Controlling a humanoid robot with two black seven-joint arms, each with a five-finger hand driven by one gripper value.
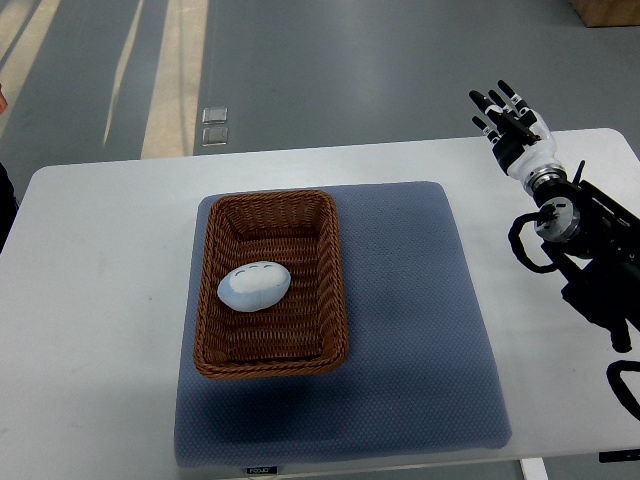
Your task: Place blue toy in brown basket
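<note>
A pale blue egg-shaped toy (254,286) lies inside the brown wicker basket (334,270), near its middle. The basket stands on the left half of a grey-blue mat (410,300). My right hand (508,118) hovers far off at the table's back right corner, its fingers spread and holding nothing. Its arm (590,250) runs along the right edge of the picture. The left arm does not show.
The white table (100,300) carries the mat in its middle. Grey floor with pale stripes lies beyond the far edge. A dark sliver of a person shows at the far left edge (4,200).
</note>
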